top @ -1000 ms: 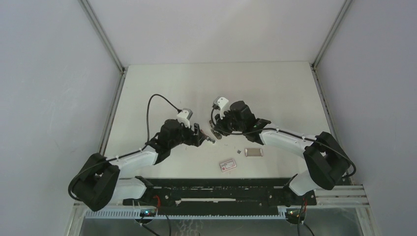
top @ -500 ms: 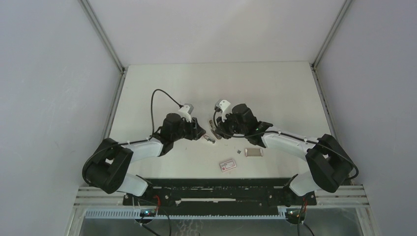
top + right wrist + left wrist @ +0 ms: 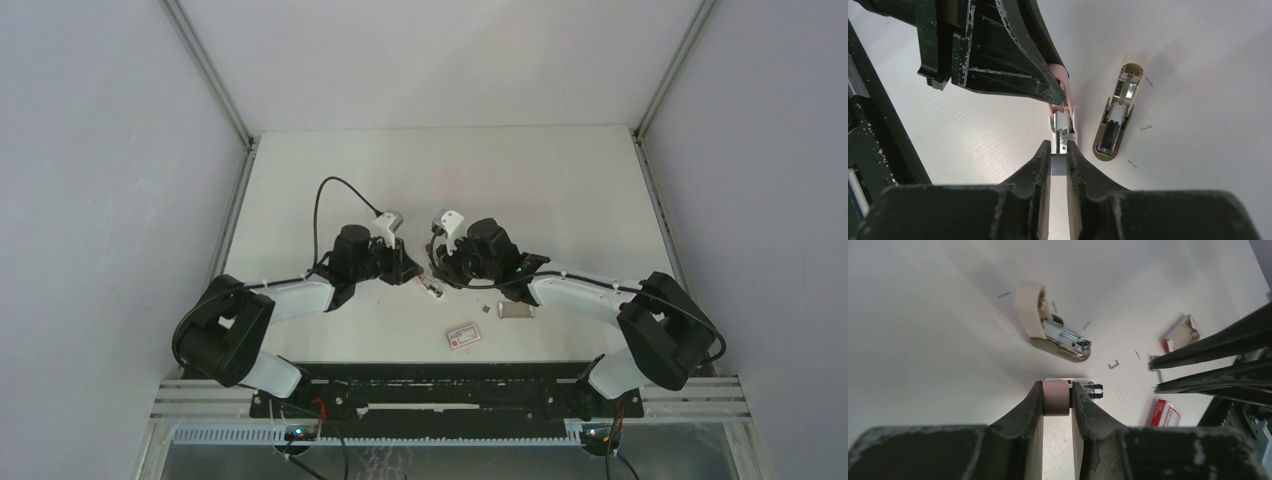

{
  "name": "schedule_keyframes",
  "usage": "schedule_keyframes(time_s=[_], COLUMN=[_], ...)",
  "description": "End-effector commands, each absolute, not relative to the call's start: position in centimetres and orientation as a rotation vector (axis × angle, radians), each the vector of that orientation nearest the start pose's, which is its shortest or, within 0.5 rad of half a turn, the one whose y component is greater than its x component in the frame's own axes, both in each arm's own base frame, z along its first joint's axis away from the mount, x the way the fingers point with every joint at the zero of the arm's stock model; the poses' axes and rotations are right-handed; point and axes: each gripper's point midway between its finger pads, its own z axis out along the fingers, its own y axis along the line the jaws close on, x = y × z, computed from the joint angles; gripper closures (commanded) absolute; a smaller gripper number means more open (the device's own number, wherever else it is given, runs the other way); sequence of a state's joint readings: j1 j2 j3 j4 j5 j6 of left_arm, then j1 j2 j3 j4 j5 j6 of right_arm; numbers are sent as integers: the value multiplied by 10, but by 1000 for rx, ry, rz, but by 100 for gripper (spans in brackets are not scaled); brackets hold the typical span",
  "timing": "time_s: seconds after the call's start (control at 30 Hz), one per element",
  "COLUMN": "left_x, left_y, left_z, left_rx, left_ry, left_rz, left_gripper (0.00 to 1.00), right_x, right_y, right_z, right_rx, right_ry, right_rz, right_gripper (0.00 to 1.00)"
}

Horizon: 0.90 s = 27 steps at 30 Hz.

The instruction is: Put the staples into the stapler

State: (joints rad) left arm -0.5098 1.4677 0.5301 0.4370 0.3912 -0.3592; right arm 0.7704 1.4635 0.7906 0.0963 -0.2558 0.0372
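In the left wrist view my left gripper (image 3: pixel 1056 386) is shut on the pink rear end of the stapler (image 3: pixel 1056 401), whose metal front end (image 3: pixel 1094 388) sticks out to the right. The right wrist view shows my right gripper (image 3: pixel 1060 150) shut on the staples (image 3: pixel 1060 166), a small grey ribbed block. The block is still a short way from the open metal channel of the pink stapler (image 3: pixel 1062 131). From above, the left gripper (image 3: pixel 408 272) and right gripper (image 3: pixel 441 272) face each other across the stapler (image 3: pixel 429 285) at the table's middle.
A second, beige stapler (image 3: pixel 1050 325) lies opened up beside the pink one, also seen as the beige stapler (image 3: pixel 1118 116). Loose staples (image 3: pixel 1113 363) are scattered around. A red-and-white box (image 3: pixel 462 336) and a small open box (image 3: pixel 515 310) lie nearer the arm bases.
My left gripper moved right to the stapler and closed on its pink end. The right gripper, still holding the staples, shifted slightly left toward the stapler.
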Motion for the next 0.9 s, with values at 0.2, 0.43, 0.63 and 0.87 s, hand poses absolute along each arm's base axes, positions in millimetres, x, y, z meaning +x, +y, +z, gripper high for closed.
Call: schedule_keyframes(time_s=[0.2,0.43,0.63,0.87], left_x=[268,267,265,266], left_y=[-280,-285,-286,-286], left_z=[83,77,79,79], left_rx=[735,753,752,746], left_ry=[2090,2118,2114,2115], left_rz=[-993,-1010,-1020,-1014], left_gripper=[95,95,95,96], right_x=[247,237,231,234], right_y=[327,317,321,326], right_z=[93,75,71,70], right_rx=[-988,-932,-925,-919], right_ry=[1949,2008,1999,2006], right_rz=[653,618,600,597], right_gripper=[88,88,88,88])
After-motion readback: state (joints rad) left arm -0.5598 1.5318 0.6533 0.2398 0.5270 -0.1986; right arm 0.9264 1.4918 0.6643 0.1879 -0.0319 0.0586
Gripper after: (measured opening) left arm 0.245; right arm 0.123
